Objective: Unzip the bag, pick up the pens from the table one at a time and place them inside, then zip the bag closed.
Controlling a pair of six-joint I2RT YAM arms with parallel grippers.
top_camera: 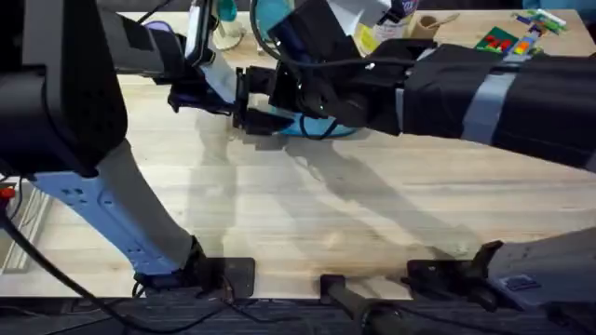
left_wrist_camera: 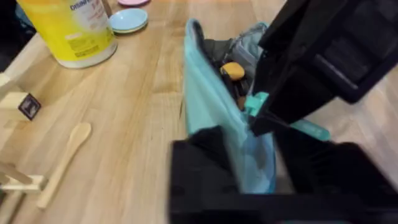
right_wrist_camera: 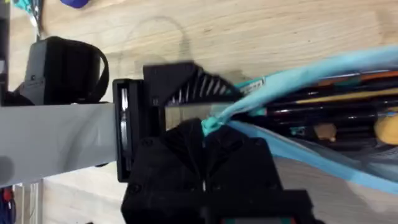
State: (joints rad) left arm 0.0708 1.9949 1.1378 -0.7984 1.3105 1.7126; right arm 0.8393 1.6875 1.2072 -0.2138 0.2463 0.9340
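The large light wooden butcher-block table [top_camera: 307,214] is carrying both arms, which are meeting at about twelve o'clock from the centre of the overhead view, well away from the bases. There the elongated turquoise-blue soft fabric pouch, the bag [top_camera: 312,126], is lying mostly hidden beneath them.

The right wrist view shows the bag [right_wrist_camera: 323,68] gaping open, its long axis running away from the fingers, with several thin dark pens [right_wrist_camera: 329,109] and a yellow-tipped item already lying inside along that axis.

The right gripper [right_wrist_camera: 205,127] is closing its black fingers tight on the bag's near end, where the two zipper edges are meeting; whether it is pinching the pull tab or fabric I cannot tell. The left gripper [left_wrist_camera: 249,180] is straddling the same pouch [left_wrist_camera: 211,106], its black fingers closing in on the blue fabric from either side, not yet holding it.

Judgement: loading appears finished and zipping is in hand. The pull should travel along the long axis, away from the right gripper's end, once the left arm is anchoring the fabric.

At one o'clock a yellow canister [left_wrist_camera: 71,28] and a pale wooden spoon [left_wrist_camera: 65,155] are standing clear.
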